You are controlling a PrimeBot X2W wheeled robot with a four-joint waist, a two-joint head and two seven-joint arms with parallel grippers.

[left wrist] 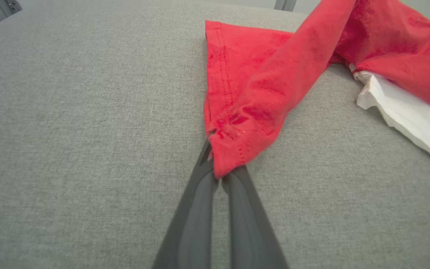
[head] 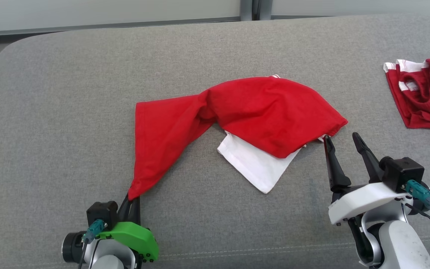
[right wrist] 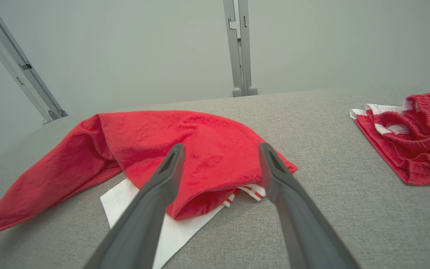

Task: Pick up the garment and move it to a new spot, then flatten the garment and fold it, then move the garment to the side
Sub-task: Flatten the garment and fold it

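The red garment (head: 259, 112) lies crumpled across the middle of the grey upholstered cushion (head: 69, 93). Its bulk is humped and twisted, and a white section (head: 254, 160) pokes out from under it on the side toward the cushion's front edge. One hemmed corner (left wrist: 233, 149) is drawn out in a long taut tail toward the cushion's front left. There the left end effector (head: 133, 201) is clamped on it, fingers together with only a small bite of cloth between the tips. The right end effector (head: 342, 137) stands with its fingers well apart and empty, nearer the cushion's front right, its tips just short of the garment's nearest red corner. A second garment, a pair of red-and-white shorts (head: 424, 93), sits bunched at the cushion's right end, well apart from the work. I judge the flattening step is under way, with the second corner not yet taken. The main risk is the left grip, because so little fabric is pinched that a firmer pull could slide the hem out and let the tail collapse. The right fingers could also close on the wrong layer, catching the white section or a fold in place of the true corner. That would leave the twist in the middle locked in when the cloth is spread. Dragging across this rough upholstery may add friction and bunch the fabric further.
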